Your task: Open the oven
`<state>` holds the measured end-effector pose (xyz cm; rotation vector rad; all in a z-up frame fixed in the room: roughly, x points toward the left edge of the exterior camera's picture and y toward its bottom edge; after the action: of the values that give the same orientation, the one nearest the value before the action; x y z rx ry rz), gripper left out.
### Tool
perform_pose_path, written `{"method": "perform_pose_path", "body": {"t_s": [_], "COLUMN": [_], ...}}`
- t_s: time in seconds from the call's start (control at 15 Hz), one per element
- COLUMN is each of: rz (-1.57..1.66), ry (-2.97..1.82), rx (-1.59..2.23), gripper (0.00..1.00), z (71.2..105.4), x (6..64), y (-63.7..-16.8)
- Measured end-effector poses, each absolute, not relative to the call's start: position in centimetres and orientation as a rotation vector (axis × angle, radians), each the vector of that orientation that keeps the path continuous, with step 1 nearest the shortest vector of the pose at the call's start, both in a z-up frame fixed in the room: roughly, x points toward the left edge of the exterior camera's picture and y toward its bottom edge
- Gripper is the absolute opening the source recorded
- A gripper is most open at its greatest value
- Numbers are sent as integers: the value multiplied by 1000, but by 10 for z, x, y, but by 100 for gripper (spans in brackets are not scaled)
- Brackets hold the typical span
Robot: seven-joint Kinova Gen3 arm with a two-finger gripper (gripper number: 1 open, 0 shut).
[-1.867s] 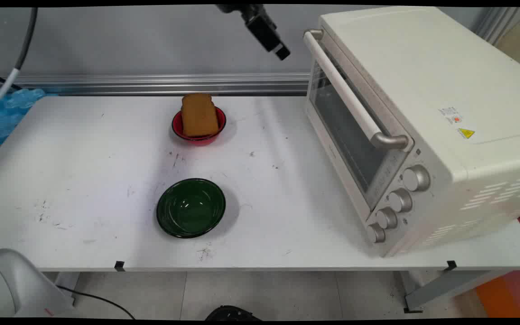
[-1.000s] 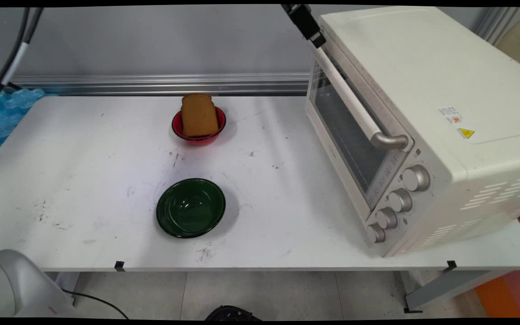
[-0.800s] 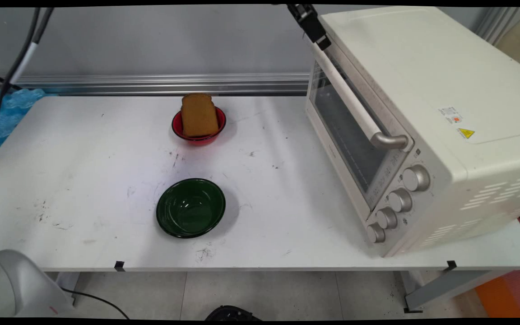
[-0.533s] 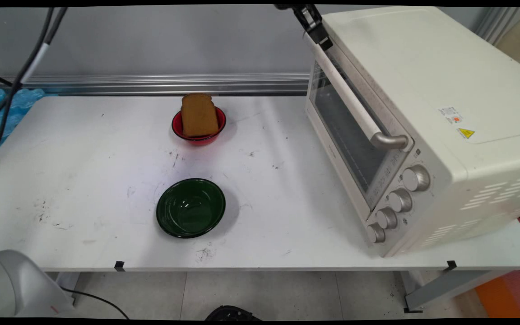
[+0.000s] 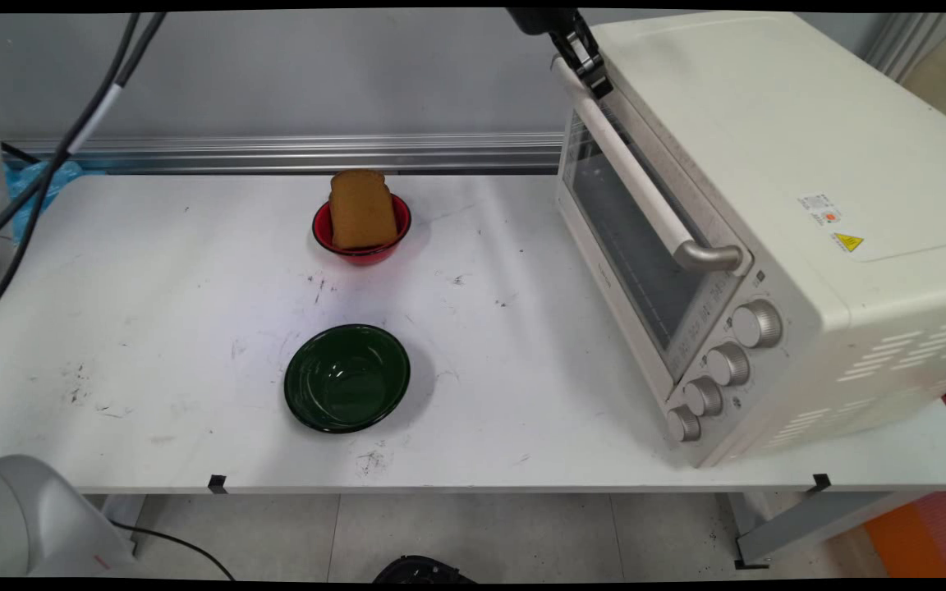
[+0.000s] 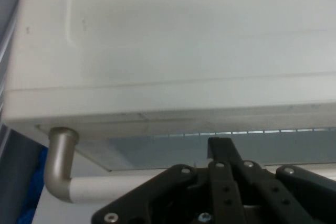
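One smooth cylindrical oven handle (image 5: 637, 176)

Grey wall (image 5: 276, 74), white table (image 5: 153, 328), tiled floor (image 5: 481, 533)

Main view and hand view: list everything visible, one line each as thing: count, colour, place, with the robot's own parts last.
Table: one, white, under everything else.
Oven: one, cream, table's right side, door shut.
Handle: one, white bar with metal ends, across the oven door's top.
Knobs: four, silver, in a row on the oven's near front corner.
Red bowl: one, far centre of the table.
Bread: one slice, brown, leaning in the red bowl.
Green bowl: one, dark green, near centre, empty.
Cables: black, hanging at upper left.
Hand: one, black, at the handle's far end.
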<state>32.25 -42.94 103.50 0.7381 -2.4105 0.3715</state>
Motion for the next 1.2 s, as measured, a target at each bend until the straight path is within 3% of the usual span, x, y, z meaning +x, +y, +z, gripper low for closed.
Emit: {"method": "perform_pose_path", "body": {"t_s": [1.2], "rz": [318], "ry": [-2455], "rx": [813], "gripper": [0], "z": [1006], "x": [337], "y": [-417]}}
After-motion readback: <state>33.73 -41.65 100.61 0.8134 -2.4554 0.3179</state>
